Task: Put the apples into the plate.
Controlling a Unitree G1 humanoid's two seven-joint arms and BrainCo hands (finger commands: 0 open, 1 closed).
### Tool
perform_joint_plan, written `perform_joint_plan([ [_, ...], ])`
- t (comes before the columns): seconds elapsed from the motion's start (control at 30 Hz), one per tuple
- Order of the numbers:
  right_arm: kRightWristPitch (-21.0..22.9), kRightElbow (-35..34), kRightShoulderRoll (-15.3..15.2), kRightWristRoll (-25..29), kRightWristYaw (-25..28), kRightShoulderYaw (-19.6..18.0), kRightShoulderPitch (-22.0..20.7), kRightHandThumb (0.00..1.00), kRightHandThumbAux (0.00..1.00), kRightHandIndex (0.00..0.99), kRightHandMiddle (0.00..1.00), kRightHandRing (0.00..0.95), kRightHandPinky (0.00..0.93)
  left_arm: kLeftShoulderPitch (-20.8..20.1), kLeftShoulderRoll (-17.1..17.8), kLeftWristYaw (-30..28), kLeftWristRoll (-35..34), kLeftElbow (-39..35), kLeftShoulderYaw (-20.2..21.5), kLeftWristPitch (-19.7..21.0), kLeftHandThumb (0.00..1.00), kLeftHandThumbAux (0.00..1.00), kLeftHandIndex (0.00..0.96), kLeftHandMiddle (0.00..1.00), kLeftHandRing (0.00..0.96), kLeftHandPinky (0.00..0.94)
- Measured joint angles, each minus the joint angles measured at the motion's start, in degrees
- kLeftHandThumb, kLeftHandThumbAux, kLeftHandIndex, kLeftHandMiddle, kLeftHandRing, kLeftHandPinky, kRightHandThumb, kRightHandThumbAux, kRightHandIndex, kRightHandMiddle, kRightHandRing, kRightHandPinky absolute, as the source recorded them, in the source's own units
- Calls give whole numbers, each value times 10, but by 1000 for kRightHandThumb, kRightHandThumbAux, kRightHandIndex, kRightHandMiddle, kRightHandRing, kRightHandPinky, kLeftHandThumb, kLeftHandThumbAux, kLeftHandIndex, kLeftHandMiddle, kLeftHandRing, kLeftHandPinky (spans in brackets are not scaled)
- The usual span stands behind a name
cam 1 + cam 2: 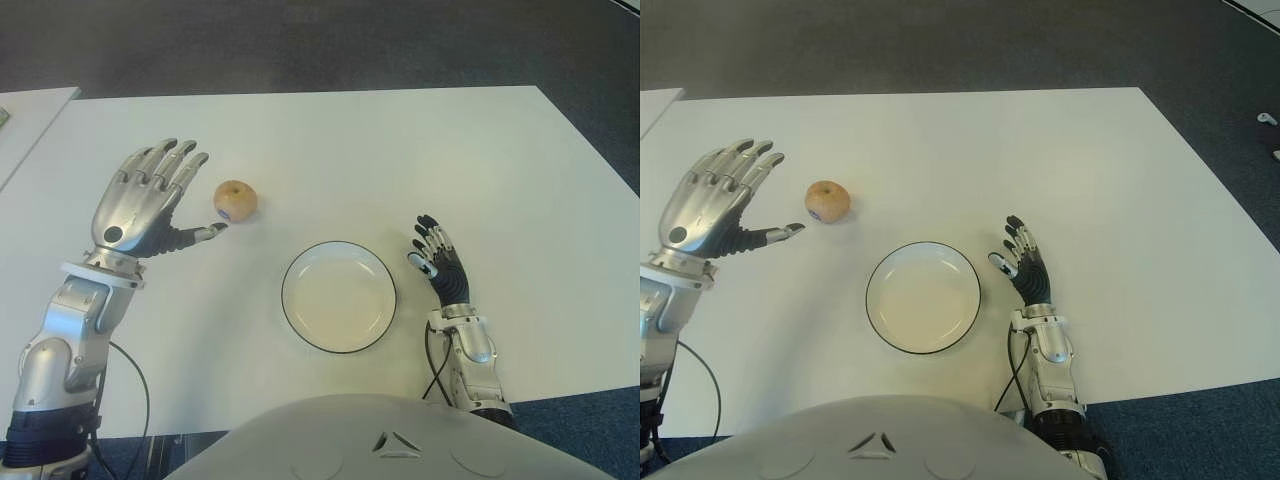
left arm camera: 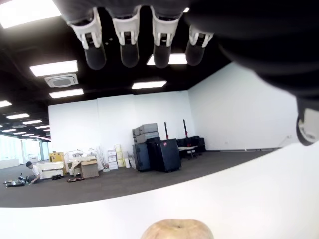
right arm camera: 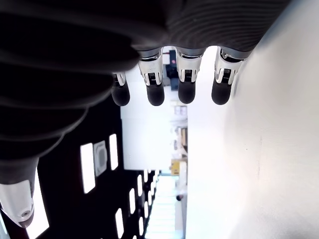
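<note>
The left hand [image 1: 150, 205] is held above the table [image 1: 400, 150] toward its left edge, palm down, with all four fingers [image 1: 175, 160] spread and extended and the thumb stretched out sideways; nothing is gripped. The thumb tip is seen just beside the apple [image 1: 236, 200], and whether the two touch cannot be told. In the left wrist view the fingertips [image 2: 129, 52] are seen well apart above the apple [image 2: 177, 229], with open air between them and the fruit.

The apple is standing on the bare tabletop, left of centre, apart from the plate [image 1: 338, 296]. The plate is set nearer the front edge, roughly midway between the left and right edges, and holds nothing. A strip of bare surface is left between apple and plate.

The right hand [image 1: 437, 258] is seen just to the right of the plate, near the front edge, its fingers [image 3: 155, 92] extended and relaxed, with nothing held.

Wide bare tabletop is left behind the plate up to the far edge, and to the right of the right hand as far as the right edge. Dark carpet [image 1: 300, 45] is seen beyond the far edge. The corner of a second table [image 1: 30, 115] is seen past the left edge.
</note>
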Motion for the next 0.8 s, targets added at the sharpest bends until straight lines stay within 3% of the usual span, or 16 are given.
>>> perform_joint_plan([
  [0.13,-3,5,-1,-2,-1,-1,-4,97,552,0,0,0,0,-19,21,-8,10,10,-15,3,322,286,17,0,0,0],
  [0.27,-5,9,-2,-3,-1,-2,-7,93,554,0,0,0,0,-69,45,-9,28,57,-47,5,312,252,3,0,0,0],
  [0.6,-6,14,0,-3,-1,-3,-15,84,565,0,0,0,0,-205,85,-15,57,180,-135,6,326,204,0,0,0,10],
  [0.8,-10,15,0,-3,-1,-5,-15,90,557,0,0,0,0,-300,86,-12,67,312,-201,-2,316,192,0,0,0,4],
])
